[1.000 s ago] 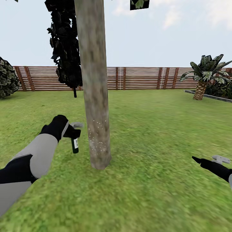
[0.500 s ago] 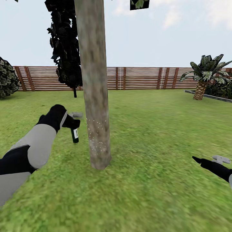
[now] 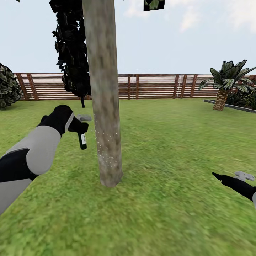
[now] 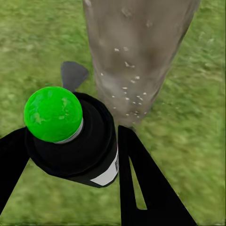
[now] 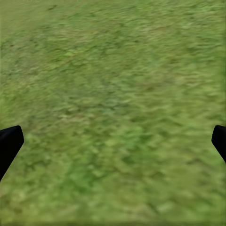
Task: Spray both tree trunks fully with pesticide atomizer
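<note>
Head view puts the tree trunk [image 3: 104,92] straight in front of you, a thick grey-brown column rising out of frame from the lawn [image 3: 170,170], with a scatter of fine white specks on its lower bark. Your left gripper [image 3: 79,127] is raised just to the left of the trunk and is clamped around the pesticide atomizer [image 3: 83,140], a dark bottle with a pale label hanging below the fingers, close to the bark but not touching it.

From the left wrist view you look down on the atomizer [image 4: 70,136]: a bright green round cap on a black body, pinched between the two black fingers [image 4: 141,183], with the speckled trunk [image 4: 136,52] directly beyond it and nothing between the two.

Your right gripper [image 3: 217,176] sits low at the right edge of the head view, well apart from the trunk, over bare grass. In the right wrist view its finger tips [image 5: 9,143] stand far apart at either edge of the picture with only lawn [image 5: 113,113] between them, so it is spread wide and carries nothing.

Around you: a dark narrow conifer [image 3: 71,49] stands behind the trunk to its left, a rounded shrub [image 3: 8,87] at the far left, a short palm [image 3: 224,83] at the far right beside a low border, and the brown slatted fence [image 3: 156,86] closes the background.
</note>
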`<state>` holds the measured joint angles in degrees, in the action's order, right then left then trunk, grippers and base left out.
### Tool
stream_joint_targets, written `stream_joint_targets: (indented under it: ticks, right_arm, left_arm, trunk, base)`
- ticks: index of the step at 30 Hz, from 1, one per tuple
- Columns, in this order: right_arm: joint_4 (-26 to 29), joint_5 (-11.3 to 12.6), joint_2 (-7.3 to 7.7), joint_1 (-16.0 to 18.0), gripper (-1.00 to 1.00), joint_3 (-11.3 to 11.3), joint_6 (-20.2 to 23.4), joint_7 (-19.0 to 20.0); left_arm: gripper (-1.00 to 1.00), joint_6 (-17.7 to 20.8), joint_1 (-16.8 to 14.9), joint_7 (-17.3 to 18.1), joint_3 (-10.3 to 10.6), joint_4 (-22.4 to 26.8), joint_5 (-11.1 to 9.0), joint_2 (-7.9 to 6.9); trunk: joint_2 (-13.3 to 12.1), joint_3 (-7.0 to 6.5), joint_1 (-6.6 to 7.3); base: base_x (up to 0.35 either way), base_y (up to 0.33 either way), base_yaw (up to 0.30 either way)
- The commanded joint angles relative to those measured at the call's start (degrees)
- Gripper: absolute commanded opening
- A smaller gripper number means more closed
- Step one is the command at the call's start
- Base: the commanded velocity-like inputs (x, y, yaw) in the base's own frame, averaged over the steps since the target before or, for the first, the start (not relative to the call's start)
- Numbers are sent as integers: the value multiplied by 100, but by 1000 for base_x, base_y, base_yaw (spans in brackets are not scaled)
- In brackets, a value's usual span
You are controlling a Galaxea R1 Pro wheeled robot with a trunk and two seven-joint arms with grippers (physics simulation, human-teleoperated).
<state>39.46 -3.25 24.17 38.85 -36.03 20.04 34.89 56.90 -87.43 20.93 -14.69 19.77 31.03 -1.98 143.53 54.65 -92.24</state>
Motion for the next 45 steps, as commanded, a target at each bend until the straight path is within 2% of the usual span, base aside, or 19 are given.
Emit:
stream_joint_targets:
  ticks: [1,7,10,17,22,28,33,37,45]
  right_arm:
    - [-1,0,0,0,100,0,0,0]
    - [-2,0,0,0,100,0,0,0]
    - [-1,0,0,0,100,0,0,0]
    - [-2,0,0,0,100,0,0,0]
    - [1,0,0,0,100,0,0,0]
    - [1,0,5,0,100,0,0,0]
    - [1,-2,0,0,100,0,0,0]
    - [1,-7,0,0,100,-7,5,5]
    - [1,-8,0,1,100,-9,5,3]
  left_arm:
    - [-100,-2,-2,-1,17,-97,-1,-5]
    - [-100,-27,8,-8,316,-842,-1,-105]
    - [-100,-49,29,-10,331,-981,-1,-129]
    - [-100,-213,200,-10,335,-1302,-1,-333]
    - [-100,-592,647,-10,335,-1326,-9,-346]
    - [-100,-680,1129,-10,335,-1325,-3,-347]
    - [-100,-1027,1496,-10,335,-1327,-9,-345]
    - [-100,-1055,1604,-10,328,-1320,-17,-347]
    - [-100,-1050,1615,-10,318,-1318,-18,-340]
  trunk:
    - [0,0,0]
    - [0,0,0]
    - [0,0,0]
    - [0,0,0]
    - [0,0,0]
    - [0,0,0]
    - [0,0,0]
    - [0,0,0]
    - [0,0,0]
  base:
    - [0,0,0]
    - [0,0,0]
    - [0,0,0]
    - [0,0,0]
    - [0,0,0]
    - [0,0,0]
    - [0,0,0]
    - [0,0,15]
    - [0,-131,161]
